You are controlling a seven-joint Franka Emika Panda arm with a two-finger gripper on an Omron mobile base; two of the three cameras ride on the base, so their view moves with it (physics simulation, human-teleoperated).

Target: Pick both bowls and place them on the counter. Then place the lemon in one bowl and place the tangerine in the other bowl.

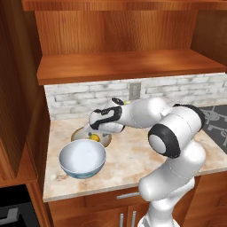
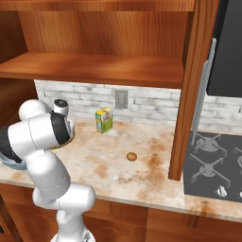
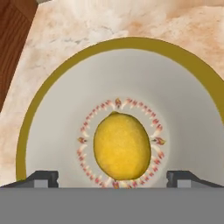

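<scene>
Beside tan-rimmed bowl (image 3: 26, 131): deeper bowl (image 1: 83, 159), carton (image 2: 104, 120) beyond.

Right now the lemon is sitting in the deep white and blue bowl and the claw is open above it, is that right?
Not quite. The lemon sits in the shallow tan-rimmed bowl, as the hand view shows. The deep white and blue bowl is empty. The claw is open above the lemon.

Lemon (image 3: 122, 145) in middle of shallow bowl (image 3: 183, 100), on counter (image 1: 133, 155) near backsplash. Deeper bowl (image 1: 82, 158) just in front of shallow one, toward counter edge. Gripper (image 3: 112, 177) directly above lemon, fingers either side, apart from it. Tangerine (image 2: 132, 156) on counter well to right; carton (image 2: 104, 120) behind it, near wall.
</scene>
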